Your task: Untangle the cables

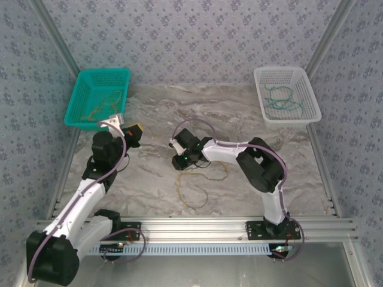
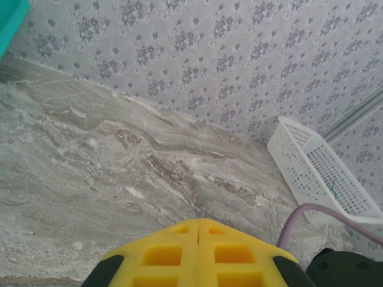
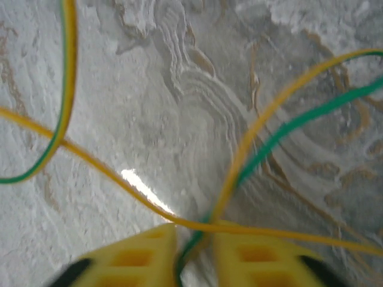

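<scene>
Right wrist view: green cable (image 3: 299,122) slants up-right, yellow cable (image 3: 36,128) crossing sideways.

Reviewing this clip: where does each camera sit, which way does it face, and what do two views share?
Top external: above and behind the bases, looking down on the table; both arms, left gripper and right gripper show.
Left wrist: on the left arm, facing across the table toward the white basket; its fingers shut, at bottom.
Right wrist: on the right arm, facing down close over the cables; one runs between its slightly parted fingers.
Shared: top external and left wrist both show the white basket.
</scene>
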